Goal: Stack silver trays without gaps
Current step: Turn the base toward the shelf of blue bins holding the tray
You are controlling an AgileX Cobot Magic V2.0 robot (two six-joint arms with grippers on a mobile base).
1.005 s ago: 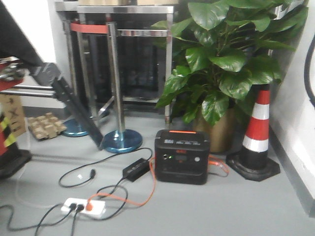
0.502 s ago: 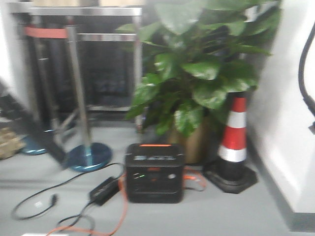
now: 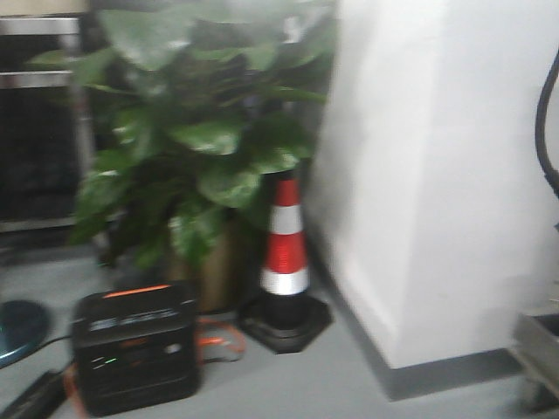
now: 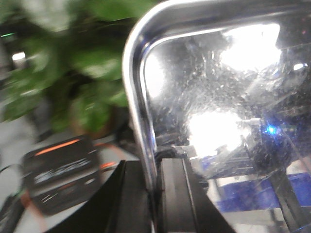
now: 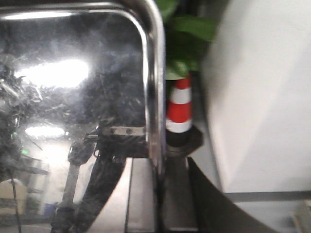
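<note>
- We're swinging round. A second ago the cone (image 3: 286, 249) stood at the right edge of the front view. Now it sits near the middle, and the white wall (image 3: 428, 175) fills everything right of it.
- The chrome posts with the red belt, once well left of the cone, have slid off. Only a blue base (image 3: 17, 323) shows at the far left edge.
- The black power box (image 3: 135, 345) has drifted to the lower left of the cone, with the plant (image 3: 192, 148) looming above it.
- Everything is smeared, so we judge the base is mid-turn to its right, not parked.
- Up close, the left tool (image 4: 151, 165) is closed on the tray (image 4: 218, 97). It has one finger on each side of the thin rim, just below a rounded corner. The tray is up in the air, and the plant and power box show past its edge.
- The right tool (image 5: 158, 162) is clamped the same way on the opposite rim, with the cone showing just beyond the steel.
- We reckon this is one tray carried between both arms, though no view shows it whole.
- So the tray is lifted and in transit, and the stacking itself is not yet done. We see no second tray anywhere.
- A grey edge (image 3: 540, 345) at the far lower right of the cone is too blurred to name.
- The rim looks thin and slick. If one side slipped during the turn, the tray would tilt and wouldn't nest flush.
</note>
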